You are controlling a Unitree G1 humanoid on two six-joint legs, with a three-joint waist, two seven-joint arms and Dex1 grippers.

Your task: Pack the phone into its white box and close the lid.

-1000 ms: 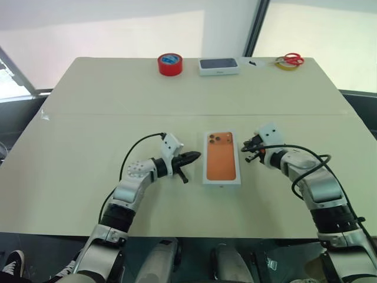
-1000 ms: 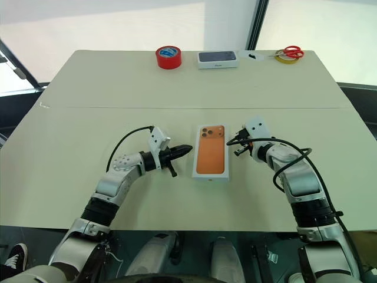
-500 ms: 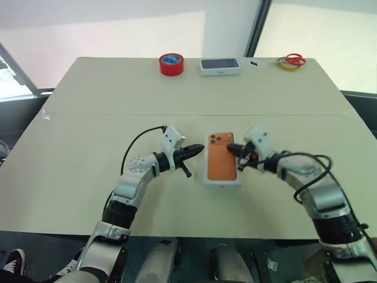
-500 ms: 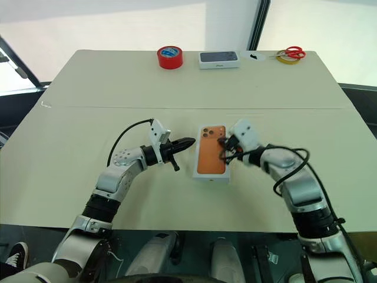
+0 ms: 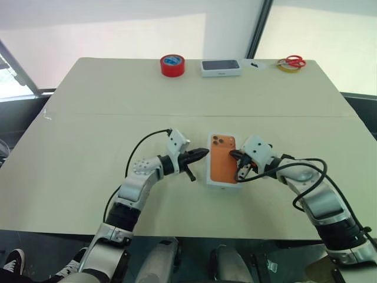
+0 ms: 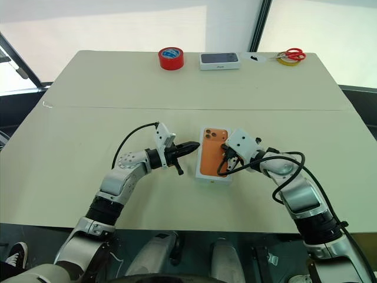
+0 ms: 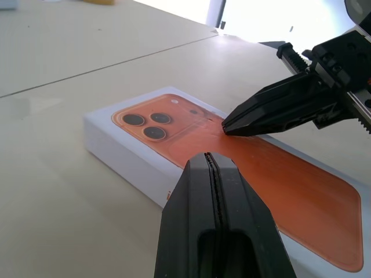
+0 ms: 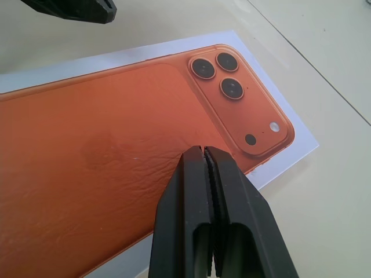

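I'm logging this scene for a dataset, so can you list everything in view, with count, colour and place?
White box: one, white, near middle of the table, with an orange phone showing on its top face.
Tape roll: one, red with a blue centre, far edge.
Closed box: one, white with dark top, far edge beside the tape roll.
Scissors: one, red handles, far right corner, on a yellow ring.
Left gripper: shut, beside the white box.
Right gripper: shut, tip over the phone.

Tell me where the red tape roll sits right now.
In the left eye view the red tape roll lies at the table's far edge, left of the dark-topped white box, far beyond both grippers.
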